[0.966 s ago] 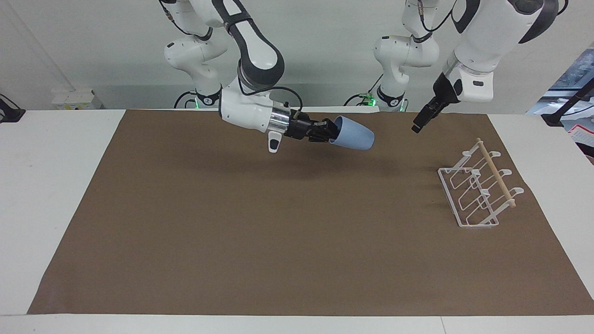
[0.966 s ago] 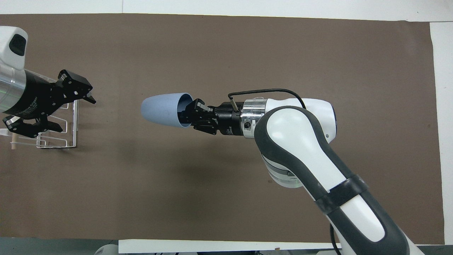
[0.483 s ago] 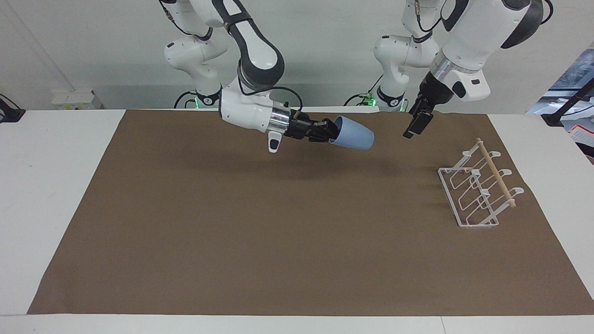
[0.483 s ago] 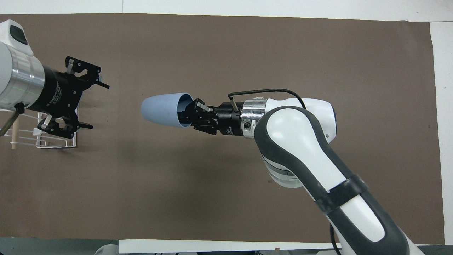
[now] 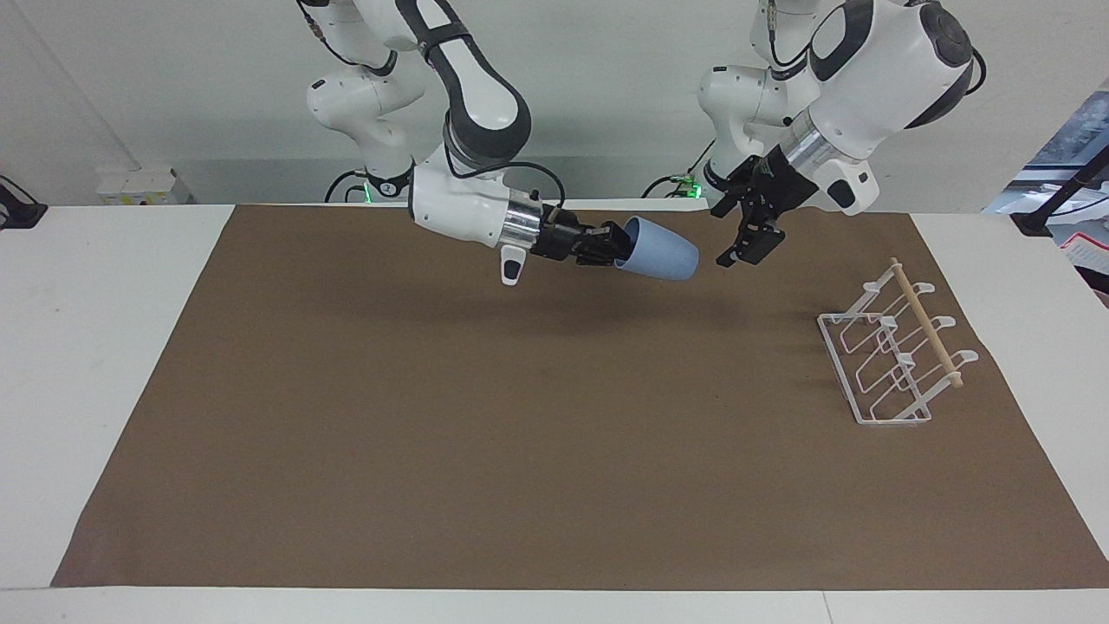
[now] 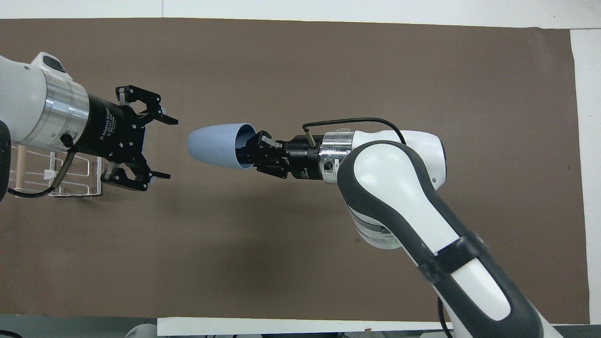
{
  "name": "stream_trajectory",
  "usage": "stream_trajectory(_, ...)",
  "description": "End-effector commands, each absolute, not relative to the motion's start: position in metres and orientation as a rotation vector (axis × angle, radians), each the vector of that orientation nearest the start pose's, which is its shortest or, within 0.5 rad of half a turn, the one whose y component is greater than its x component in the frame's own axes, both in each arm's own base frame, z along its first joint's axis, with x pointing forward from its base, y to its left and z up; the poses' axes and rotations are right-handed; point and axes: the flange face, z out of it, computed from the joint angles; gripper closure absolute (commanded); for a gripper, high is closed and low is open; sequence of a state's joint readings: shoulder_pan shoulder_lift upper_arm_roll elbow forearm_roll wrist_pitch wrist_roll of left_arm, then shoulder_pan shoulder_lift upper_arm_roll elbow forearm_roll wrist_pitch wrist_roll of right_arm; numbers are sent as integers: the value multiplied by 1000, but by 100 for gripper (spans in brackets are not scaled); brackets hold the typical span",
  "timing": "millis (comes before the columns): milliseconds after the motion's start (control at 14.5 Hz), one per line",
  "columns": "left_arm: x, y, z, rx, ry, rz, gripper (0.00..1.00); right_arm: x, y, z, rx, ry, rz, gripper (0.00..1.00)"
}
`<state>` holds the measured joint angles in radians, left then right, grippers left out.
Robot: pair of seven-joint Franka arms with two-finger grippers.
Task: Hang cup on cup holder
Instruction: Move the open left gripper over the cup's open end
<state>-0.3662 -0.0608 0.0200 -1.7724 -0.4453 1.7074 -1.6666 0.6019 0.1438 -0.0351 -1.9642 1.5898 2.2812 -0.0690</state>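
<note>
Cup (image 5: 660,248) lies on its side in the air over the table (image 5: 104,347), gripped at its rim by the right hand (image 5: 612,245). The left hand (image 5: 743,245), fingers spread, hovers just beside its base. The cup holder (image 5: 892,355) stands toward the left arm's end.

L hand (image 6: 162,148) open, R hand (image 6: 251,150) clamped.

Cup holder (image 5: 892,351) toward left arm's end
</note>
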Motion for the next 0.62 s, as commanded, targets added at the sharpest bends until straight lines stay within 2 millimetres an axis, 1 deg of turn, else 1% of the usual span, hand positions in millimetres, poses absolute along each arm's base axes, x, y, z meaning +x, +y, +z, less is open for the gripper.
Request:
stream_trajectory(0, 487, -234, 582, -2561, -2145, 650, 0, 507, 354, 440, -1844, 445, 197, 100)
stream_trajectory(138, 489, -240, 579, -2582, -2159, 630, 0, 507, 355, 440, -1848, 450, 188, 100)
stream_trajectory(276, 488, -255, 574, -2615, -2152, 612, 0, 505, 358, 440, -1849, 446, 191, 100)
stream_trajectory(345, 490, -265, 565, -2620, -2145, 608, 0, 505, 358, 440, -1849, 446, 191, 100)
stream_trajectory(414, 486, -277, 562, -2637, -2116, 617, 0, 505, 358, 440, -1850, 445, 192, 100)
stream_trajectory(483, 483, -284, 558, -2642, -2094, 623, 0, 505, 358, 440, -1849, 446, 191, 100)
stream_trajectory(552, 481, -288, 557, -2652, -2084, 622, 6, 505, 358, 440, -1849, 446, 191, 100)
